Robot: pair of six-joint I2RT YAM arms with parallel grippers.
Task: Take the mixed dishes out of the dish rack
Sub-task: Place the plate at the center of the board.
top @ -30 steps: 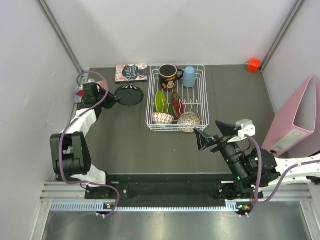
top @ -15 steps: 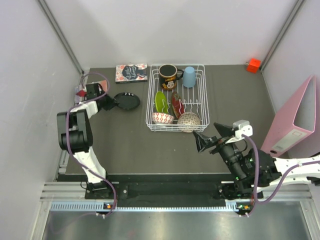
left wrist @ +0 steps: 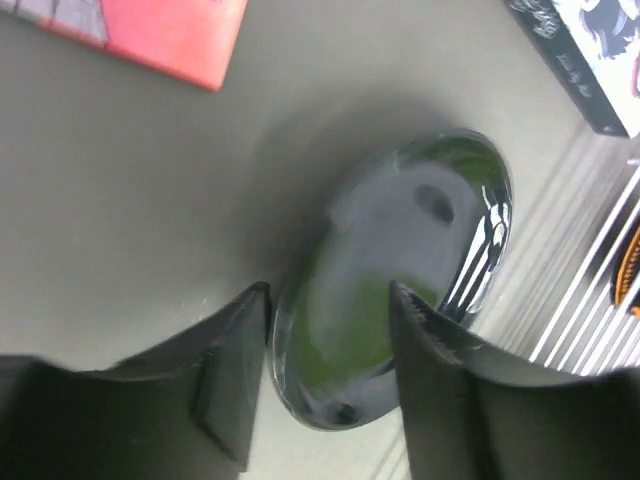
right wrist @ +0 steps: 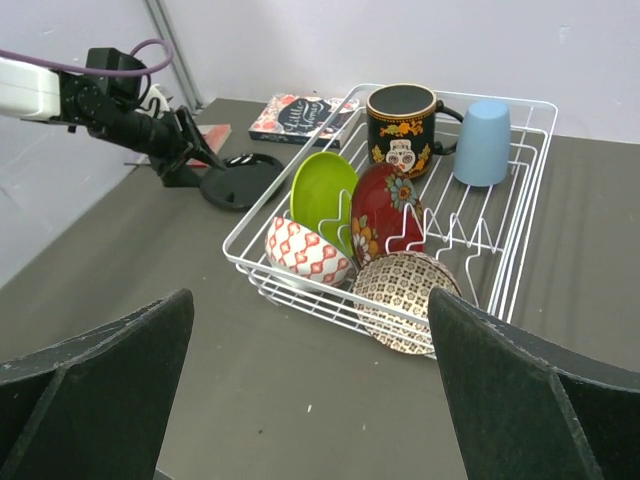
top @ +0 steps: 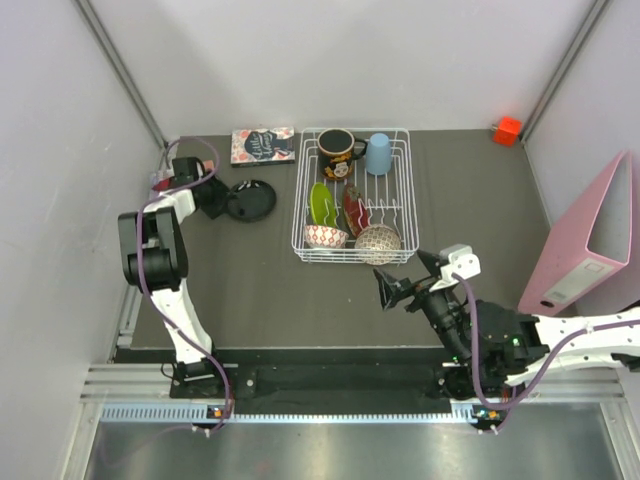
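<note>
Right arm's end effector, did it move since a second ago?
Yes. The right end effector has slid left and toward the near table edge, away from the near right corner of the dish rack.

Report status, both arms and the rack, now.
Left gripper jaws open astride black plate. Right gripper open, empty, short of dish rack. Six dishes inside. Nothing between them.

top view looks down from above the near edge over the whole table [top: 250, 290]. left wrist view hangs close over the black plate [left wrist: 400, 260] at far left. right wrist view faces far-left from the near side, sharing the dish rack [right wrist: 470, 235] with the top view.
</note>
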